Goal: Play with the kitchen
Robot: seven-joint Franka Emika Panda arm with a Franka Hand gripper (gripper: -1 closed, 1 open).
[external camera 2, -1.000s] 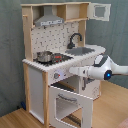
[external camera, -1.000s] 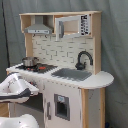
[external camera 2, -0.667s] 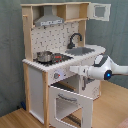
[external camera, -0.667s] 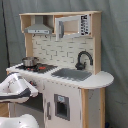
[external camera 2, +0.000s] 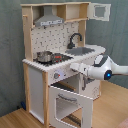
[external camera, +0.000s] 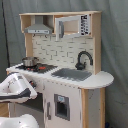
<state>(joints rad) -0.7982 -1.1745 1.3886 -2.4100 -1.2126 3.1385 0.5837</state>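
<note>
The tall white and light-wood toy kitchen (external camera 2: 60, 65) stands upright on a wooden floor (external camera 2: 15, 119) before a grey curtain (external camera: 115, 45), its oven door (external camera 2: 70, 102) hanging open in the second exterior view. The white arm's fingers (external camera 2: 76, 67) sit at the knob panel below the worktop, so the kitchen lies straight ahead of them; whether they are apart or together I cannot tell. A small metal pot (external camera 2: 44, 56) rests on the stove.

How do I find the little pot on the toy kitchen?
Start at the kitchen and find its counter under the range hood. The pot sits on the stove there, shiny metal, unlike the black faucet by the grey sink.
</note>
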